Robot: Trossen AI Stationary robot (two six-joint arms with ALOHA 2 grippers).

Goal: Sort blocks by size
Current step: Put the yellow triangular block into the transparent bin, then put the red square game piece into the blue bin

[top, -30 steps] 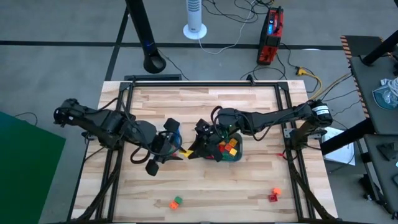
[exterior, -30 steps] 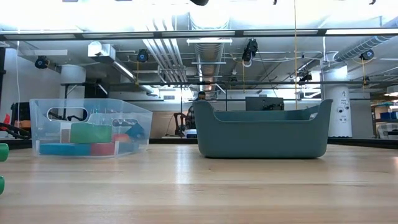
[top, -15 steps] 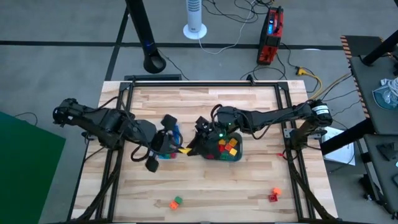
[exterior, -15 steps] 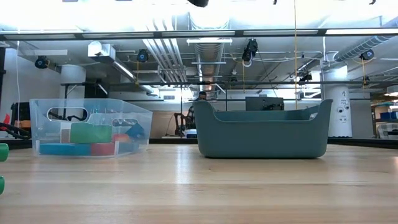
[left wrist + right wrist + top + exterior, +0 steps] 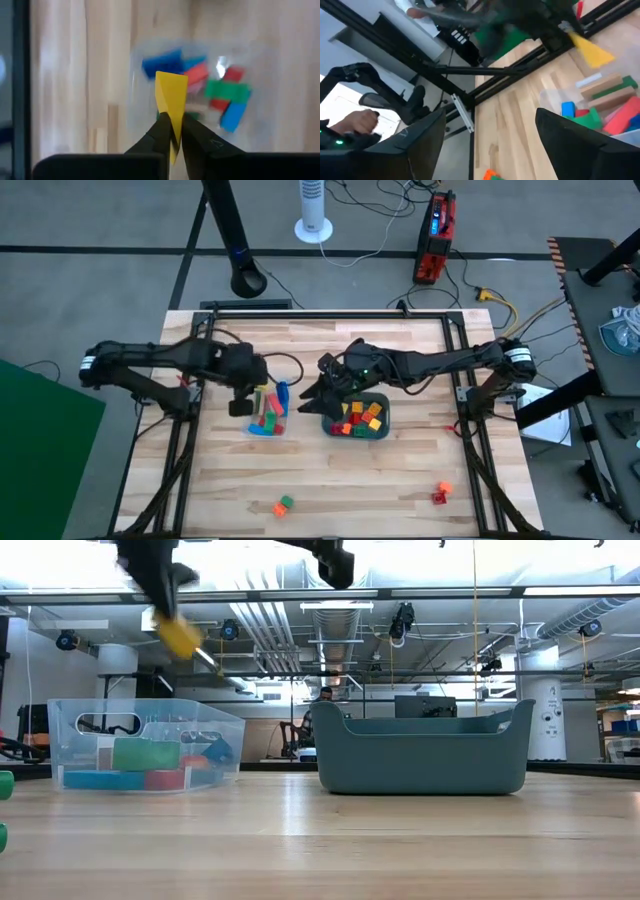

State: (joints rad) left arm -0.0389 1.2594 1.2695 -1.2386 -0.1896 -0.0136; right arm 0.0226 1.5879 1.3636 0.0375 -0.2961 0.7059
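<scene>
Left gripper (image 5: pixel 172 134) pinching yellow wedge-shaped toy block (image 5: pixel 171 100), held above clear plastic container (image 5: pixel 268 412) w/ longer bars, prob. for drop. Right gripper (image 5: pixel 322 385) spread, empty, by teal rectangular tray (image 5: pixel 357 435).

A yellow block (image 5: pixel 181 636) is held aloft by a blurred dark gripper (image 5: pixel 160 585) above the clear container (image 5: pixel 145 746), where green, blue and red blocks (image 5: pixel 146 754) are seen. The teal tray (image 5: pixel 424 750) is set beside it on the wooden table (image 5: pixel 320 840).
</scene>
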